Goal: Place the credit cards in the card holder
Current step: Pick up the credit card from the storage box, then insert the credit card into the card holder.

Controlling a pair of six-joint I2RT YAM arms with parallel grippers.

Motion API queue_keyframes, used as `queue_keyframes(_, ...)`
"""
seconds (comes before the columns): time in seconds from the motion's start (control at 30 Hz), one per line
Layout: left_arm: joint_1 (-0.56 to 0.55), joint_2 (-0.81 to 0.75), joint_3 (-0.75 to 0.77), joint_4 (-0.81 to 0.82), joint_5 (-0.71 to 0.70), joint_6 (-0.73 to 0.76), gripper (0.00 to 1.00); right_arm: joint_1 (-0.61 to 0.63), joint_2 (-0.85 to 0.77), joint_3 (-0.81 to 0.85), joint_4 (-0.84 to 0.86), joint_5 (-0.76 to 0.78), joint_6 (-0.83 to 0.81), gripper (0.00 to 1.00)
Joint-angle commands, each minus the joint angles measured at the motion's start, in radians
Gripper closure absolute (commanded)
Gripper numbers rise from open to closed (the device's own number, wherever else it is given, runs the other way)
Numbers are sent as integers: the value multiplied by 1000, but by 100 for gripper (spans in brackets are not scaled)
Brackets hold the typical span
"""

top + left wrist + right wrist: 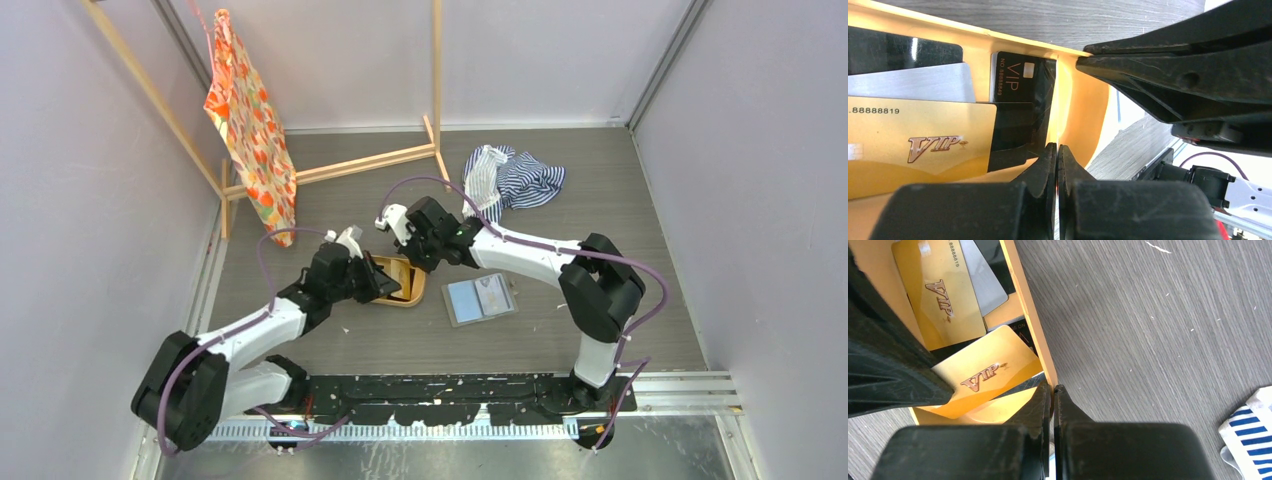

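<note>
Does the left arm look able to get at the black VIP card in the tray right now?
No: the left hand is already holding a gold VIP card.

A grey wood-grain table is carrying four things. An orange tray is sitting near the middle, and a card holder is lying open just beside it, toward the right edge. A striped cloth is lying crumpled near the far edge. A wooden rack is standing toward the far left corner.
</note>
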Motion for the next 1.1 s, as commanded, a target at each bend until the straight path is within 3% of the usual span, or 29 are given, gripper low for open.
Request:
queue_keyframes(0.0,-1,-105,54,-145,-55,71,100,-3,16,65,53,-32,31,97)
queue_keyframes(0.23,2,-245,58,-281,-45,91,100,-27,45,83,29,-84,54,84)
queue_keyframes(0.4,3,-345,38,-313,-11,61,100,-51,3,106,-8,-123,48,63)
queue_keyframes(0.6,2,-398,-25,-128,131,-64,100,-174,-99,126,-141,-350,-13,43)
queue_keyframes(0.77,-22,-339,-58,102,214,-130,99,-342,-192,102,-361,-651,-179,42)
queue_keyframes(0.9,-97,-243,-18,172,200,-105,99,-420,-285,8,-447,-698,-278,42)
queue_keyframes(1.07,-249,-18,43,324,123,-92,99,-513,-307,-93,-511,-724,-324,42)
